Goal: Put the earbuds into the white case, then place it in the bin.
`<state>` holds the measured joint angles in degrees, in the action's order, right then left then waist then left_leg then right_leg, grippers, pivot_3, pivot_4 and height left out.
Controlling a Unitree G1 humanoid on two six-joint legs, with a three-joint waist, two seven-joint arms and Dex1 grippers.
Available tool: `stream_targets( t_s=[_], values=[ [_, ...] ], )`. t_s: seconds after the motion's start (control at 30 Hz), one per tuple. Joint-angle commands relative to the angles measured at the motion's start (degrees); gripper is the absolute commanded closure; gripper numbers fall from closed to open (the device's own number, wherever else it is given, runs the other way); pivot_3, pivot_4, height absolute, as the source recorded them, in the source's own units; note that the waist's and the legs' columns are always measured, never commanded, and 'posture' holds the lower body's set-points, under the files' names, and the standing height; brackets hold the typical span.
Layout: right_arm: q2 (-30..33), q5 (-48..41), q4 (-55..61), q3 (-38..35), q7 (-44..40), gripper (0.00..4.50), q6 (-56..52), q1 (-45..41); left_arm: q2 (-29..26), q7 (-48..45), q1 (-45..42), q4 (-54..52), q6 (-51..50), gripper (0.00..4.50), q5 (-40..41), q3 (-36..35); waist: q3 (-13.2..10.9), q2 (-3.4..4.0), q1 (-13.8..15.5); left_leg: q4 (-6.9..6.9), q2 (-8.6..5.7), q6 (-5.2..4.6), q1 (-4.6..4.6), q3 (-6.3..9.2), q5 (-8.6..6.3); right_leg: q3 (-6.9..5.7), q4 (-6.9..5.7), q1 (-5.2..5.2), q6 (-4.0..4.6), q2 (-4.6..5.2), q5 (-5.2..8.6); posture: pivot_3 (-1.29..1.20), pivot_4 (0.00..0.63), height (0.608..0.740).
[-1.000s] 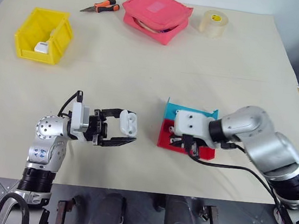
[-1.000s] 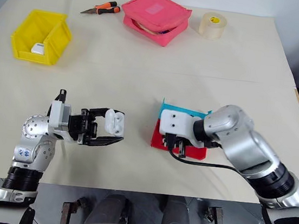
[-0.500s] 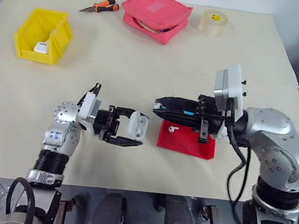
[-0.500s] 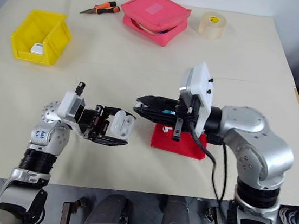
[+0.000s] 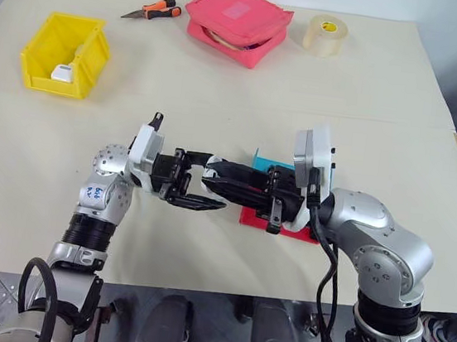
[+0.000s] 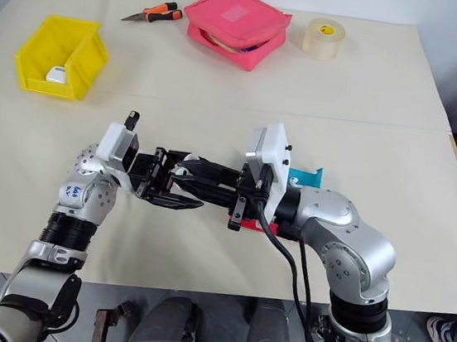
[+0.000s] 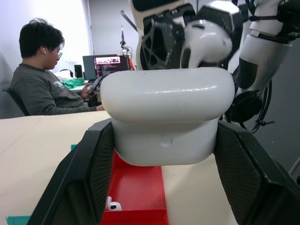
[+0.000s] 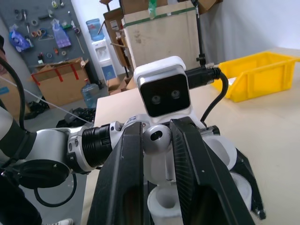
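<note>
Case (image 7: 168,119) clamped in my left gripper (image 5: 196,183), right gripper (image 8: 158,140) pinching an earbud (image 8: 158,138) just over it, second earbud (image 7: 113,205) in red tray (image 7: 135,187), bin (image 5: 64,52) well apart.

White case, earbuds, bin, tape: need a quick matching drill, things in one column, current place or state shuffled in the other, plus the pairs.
Things:
1. white case
2. earbud pinched in the right claw
3. earbud lying loose
4. bin
5. tape roll

Places or states:
A. in the red tray
B. far left of the table, holding a small white item
C. clamped in the left claw, above the table
D. held just above the open case
E. far edge of the table, beside the pink pouch

Pairs: 1-C, 2-D, 3-A, 4-B, 5-E
</note>
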<state>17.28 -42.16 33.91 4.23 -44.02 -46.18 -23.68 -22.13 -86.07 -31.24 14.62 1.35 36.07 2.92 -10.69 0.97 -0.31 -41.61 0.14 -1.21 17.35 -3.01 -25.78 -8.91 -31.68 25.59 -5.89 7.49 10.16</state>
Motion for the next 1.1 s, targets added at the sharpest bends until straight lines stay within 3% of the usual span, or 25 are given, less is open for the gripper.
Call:
stream_targets(
  t_s=[0.03, 0.83, 1.1],
  values=[
    [-0.60, 0.29, -0.67, 0.80, 1.23, 4.03, 2.66, -0.19, -0.89, -6.43, -1.07, -0.72, 0.74, 1.71, 2.28, 0.61, 0.00, 0.00, 0.03, 0.00, 0.00, 0.00, 0.00, 0.00, 0.00, 0.00, 0.00, 0.00, 0.00, 0.00, 0.00, 0.00, 0.150, 0.740],
    [1.41, 6.71, -8.21, 5.45, 2.44, 4.03, 10.91, 4.41, -1.39, -6.43, 0.12, -2.82, 3.24, 1.71, 3.81, 0.70, -0.01, 0.01, 0.05, 0.01, 0.00, -0.01, 0.01, -0.01, 0.00, 0.00, 0.01, 0.00, 0.00, 0.00, 0.00, 0.00, 0.150, 0.740],
    [4.56, 6.67, -6.00, 3.80, 3.01, 4.03, 11.09, 6.59, -1.33, -6.42, 0.46, -2.36, 3.55, 1.71, 3.55, -0.53, -0.01, 0.01, 0.07, 0.02, 0.00, -0.01, 0.01, 0.00, 0.00, 0.00, 0.01, 0.00, 0.00, 0.01, 0.00, 0.00, 0.150, 0.740]
  ],
)
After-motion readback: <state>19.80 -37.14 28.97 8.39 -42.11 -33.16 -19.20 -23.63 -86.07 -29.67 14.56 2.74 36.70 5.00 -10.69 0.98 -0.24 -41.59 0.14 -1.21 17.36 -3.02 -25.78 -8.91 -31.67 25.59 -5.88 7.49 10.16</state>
